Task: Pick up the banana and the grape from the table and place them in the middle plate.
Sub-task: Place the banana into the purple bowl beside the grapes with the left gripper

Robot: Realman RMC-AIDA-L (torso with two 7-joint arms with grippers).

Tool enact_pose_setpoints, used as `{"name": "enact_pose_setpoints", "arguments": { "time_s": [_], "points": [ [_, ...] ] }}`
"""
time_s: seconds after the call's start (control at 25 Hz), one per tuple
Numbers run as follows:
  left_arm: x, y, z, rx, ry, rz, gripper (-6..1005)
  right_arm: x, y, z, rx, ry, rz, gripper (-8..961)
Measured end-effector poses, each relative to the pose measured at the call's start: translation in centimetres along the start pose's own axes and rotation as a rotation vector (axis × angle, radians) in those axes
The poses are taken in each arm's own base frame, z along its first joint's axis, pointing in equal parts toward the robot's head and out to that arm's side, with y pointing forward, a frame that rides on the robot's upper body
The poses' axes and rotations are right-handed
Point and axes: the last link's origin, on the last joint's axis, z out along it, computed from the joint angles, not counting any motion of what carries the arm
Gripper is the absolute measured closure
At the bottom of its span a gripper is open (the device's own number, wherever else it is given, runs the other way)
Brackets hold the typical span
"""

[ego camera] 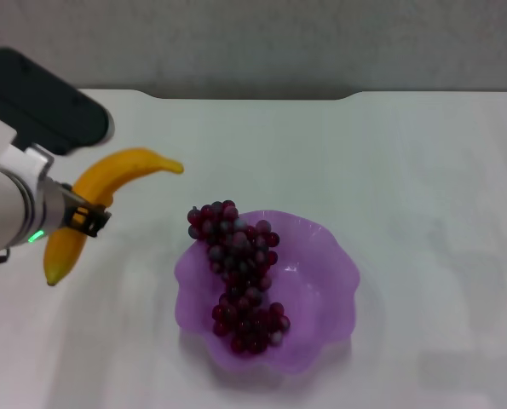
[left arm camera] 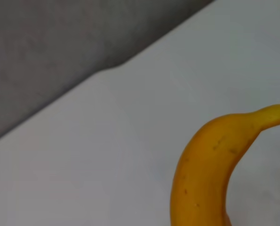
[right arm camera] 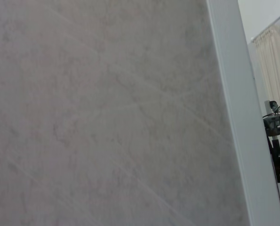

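Grape (ego camera: 240, 277) already lying across the plate (ego camera: 321, 281), banana (ego camera: 91, 204) clamped mid-length in left gripper (ego camera: 81, 215) left of plate, tilted, stem aimed plateward, nothing between.

white table (ego camera: 423, 187) w/ rounded back edge, grey wall behind. purple plate (ego camera: 321, 256) w/ wavy rim sits on it, front-centre. grapes (ego camera: 240, 277) lie in plate, upper end over the rim.
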Motion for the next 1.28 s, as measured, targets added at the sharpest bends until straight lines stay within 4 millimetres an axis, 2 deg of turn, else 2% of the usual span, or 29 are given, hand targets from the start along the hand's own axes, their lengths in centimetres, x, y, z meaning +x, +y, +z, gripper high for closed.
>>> {"name": "enact_pose_setpoints", "arguments": {
  "time_s": [0.12, 0.28, 0.44, 0.48, 0.52, 0.64, 0.8, 0.92, 1.28],
  "points": [
    [0.7, -0.1, -2.1, 0.004, 0.021, 0.021, 502, 0.1, -0.1, -0.1, 0.002, 0.002, 0.000, 73],
    [1.0, 1.1, -4.1, -0.019, 0.028, 0.065, 503, 0.1, -0.1, -0.1, 0.003, 0.003, -0.001, 73],
    [1.0, 3.7, -6.0, -0.105, 0.043, 0.116, 504, 0.2, -0.2, -0.2, 0.005, 0.007, -0.001, 73],
    [0.6, 5.2, -6.8, -0.148, 0.048, 0.173, 504, 0.2, -0.2, -0.2, 0.006, 0.008, -0.001, 73],
    [0.6, 5.2, -6.8, -0.148, 0.048, 0.173, 504, 0.2, -0.2, -0.3, 0.006, 0.010, -0.001, 74],
    [0.3, 7.2, -7.7, -0.192, 0.069, 0.265, 505, 0.4, -0.2, -0.4, 0.008, 0.017, 0.001, 74],
    [0.5, 8.7, -8.2, -0.233, 0.098, 0.318, 506, 0.3, -0.1, -0.2, 0.007, 0.016, 0.001, 74],
    [0.7, 9.1, -8.1, -0.243, 0.110, 0.325, 507, 0.3, -0.1, -0.2, 0.005, 0.015, 0.001, 74],
    [1.2, 11.5, -6.7, -0.264, 0.120, 0.379, 505, 0.3, 0.0, -0.1, 0.003, 0.016, 0.002, 73]
  ]
}}
